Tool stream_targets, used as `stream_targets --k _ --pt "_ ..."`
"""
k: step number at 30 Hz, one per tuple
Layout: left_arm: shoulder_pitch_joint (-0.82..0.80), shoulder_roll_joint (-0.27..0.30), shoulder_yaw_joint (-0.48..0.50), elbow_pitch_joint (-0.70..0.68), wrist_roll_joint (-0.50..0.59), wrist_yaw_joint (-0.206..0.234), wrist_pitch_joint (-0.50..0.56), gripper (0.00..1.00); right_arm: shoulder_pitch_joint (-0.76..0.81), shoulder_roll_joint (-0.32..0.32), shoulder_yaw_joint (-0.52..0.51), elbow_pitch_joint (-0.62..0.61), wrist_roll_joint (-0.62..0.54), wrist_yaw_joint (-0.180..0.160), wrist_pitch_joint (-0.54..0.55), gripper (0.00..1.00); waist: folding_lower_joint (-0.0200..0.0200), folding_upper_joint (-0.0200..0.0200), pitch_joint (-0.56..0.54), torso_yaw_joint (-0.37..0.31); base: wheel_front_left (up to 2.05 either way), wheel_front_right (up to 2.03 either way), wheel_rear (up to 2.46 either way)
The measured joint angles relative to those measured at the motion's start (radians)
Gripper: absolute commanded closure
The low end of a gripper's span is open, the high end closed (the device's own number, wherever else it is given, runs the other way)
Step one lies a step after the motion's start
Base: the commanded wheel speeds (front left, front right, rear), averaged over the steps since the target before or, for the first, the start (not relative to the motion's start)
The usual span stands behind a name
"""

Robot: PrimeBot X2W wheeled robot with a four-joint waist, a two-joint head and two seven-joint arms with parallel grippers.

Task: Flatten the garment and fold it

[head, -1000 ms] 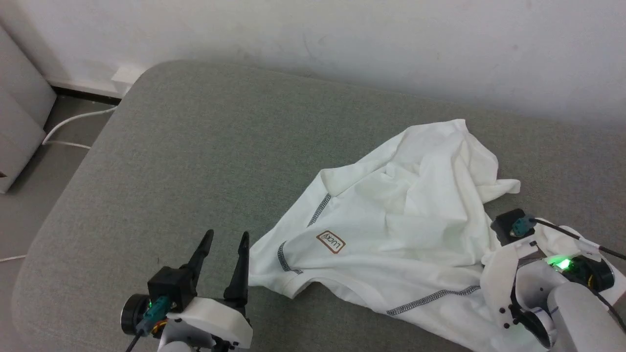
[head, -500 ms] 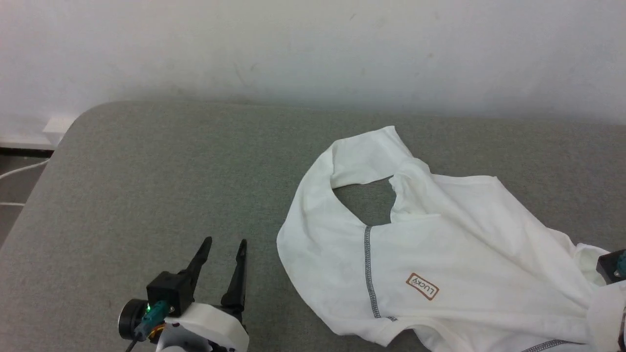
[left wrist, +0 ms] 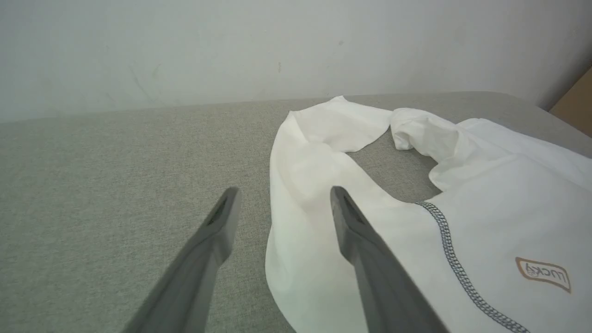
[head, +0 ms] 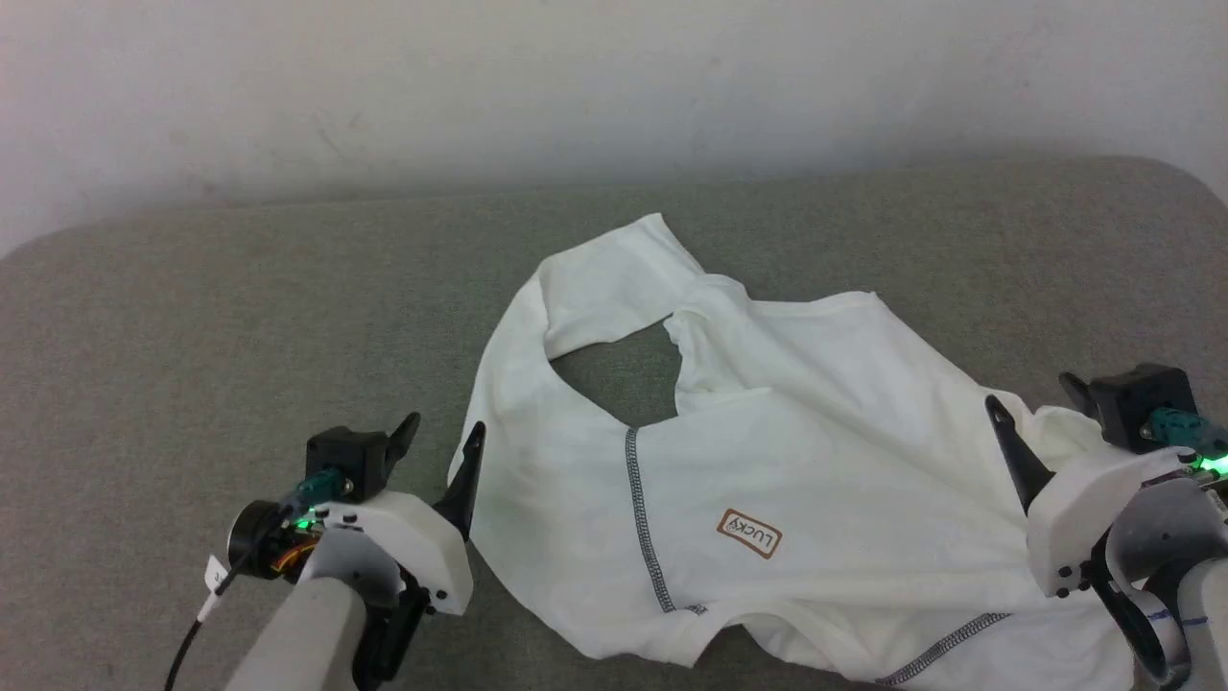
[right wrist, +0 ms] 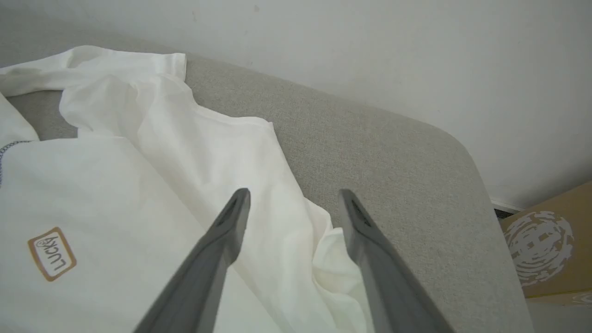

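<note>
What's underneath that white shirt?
The grey cushion, which shows all around the shirt and through the opening near its far edge. Anything else beneath the cloth is covered.

The table (head: 192, 317) left of the garment (head: 844, 451) is bare and open to passage. The garment covers the centre and right. A wall (head: 614, 86) bounds the far edge. A cardboard box (right wrist: 550, 245) stands beside the right corner.

Item: white soft long-sleeved shirt (head: 844, 451), dark grey zigzag seam stitching (head: 645, 518), brown-edged "LUCKY" patch (head: 749, 534). Before me it lies spread but wrinkled on the grey-green fabric cushion (head: 240, 317), right of the cushion's middle. One cloth band arches around a bare gap of cushion.
</note>
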Motion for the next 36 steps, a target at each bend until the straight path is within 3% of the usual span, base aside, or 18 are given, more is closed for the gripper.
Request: stream_targets --k 7,11,12,13,17,26,31,35,36 --pt "-0.116 0.042 -0.027 0.161 -0.014 -0.023 0.223 0.00 -0.004 0.079 -0.018 -0.077 -0.034 0.000 -0.130 0.00 0.0001 0.0000 0.062 -0.067 0.00 0.00 0.00" --pt "-0.163 0.057 -0.048 0.198 -0.013 -0.057 0.252 0.00 0.009 0.129 -0.036 -0.080 -0.054 0.000 -0.156 0.00 0.0000 0.0000 0.103 -0.097 0.00 0.00 0.00" --pt "-0.176 0.058 -0.054 0.203 -0.013 -0.065 0.256 0.44 0.015 0.135 -0.039 -0.077 -0.063 0.000 -0.158 0.00 0.0000 0.0000 0.112 -0.104 0.00 0.00 0.00" --pt "-0.187 0.060 -0.057 0.206 -0.014 -0.067 0.256 1.00 0.020 0.138 -0.040 -0.071 -0.073 0.000 -0.162 0.00 0.0000 0.0000 0.122 -0.109 0.00 0.00 0.00" --pt "-0.214 0.065 -0.042 0.213 -0.017 -0.067 0.189 1.00 0.032 0.153 -0.037 -0.054 -0.087 0.000 -0.171 0.00 0.0002 0.0000 0.150 -0.121 0.00 0.00 0.00" --pt "-0.215 0.137 0.127 0.185 -0.054 0.071 -0.065 1.00 0.033 0.130 -0.014 -0.042 -0.090 0.000 -0.145 0.00 0.0001 0.0000 0.140 -0.072 0.00 0.00 0.00" --pt "-0.148 0.171 0.192 0.137 -0.085 0.116 -0.088 1.00 0.032 0.092 0.023 -0.046 -0.079 0.000 -0.102 0.00 -0.0001 0.0000 0.118 -0.013 0.00 0.00 0.00" --pt "-0.073 0.163 0.197 0.115 -0.111 0.129 -0.071 1.00 0.005 0.050 0.073 -0.048 -0.052 0.000 -0.062 0.00 -0.0001 0.0000 0.108 0.041 0.00 0.00 0.00" --pt "-0.059 0.153 0.193 0.110 -0.115 0.131 -0.063 0.74 -0.010 0.040 0.087 -0.047 -0.035 0.000 -0.050 0.00 -0.0001 0.0000 0.106 0.054 0.00 0.00 0.00"
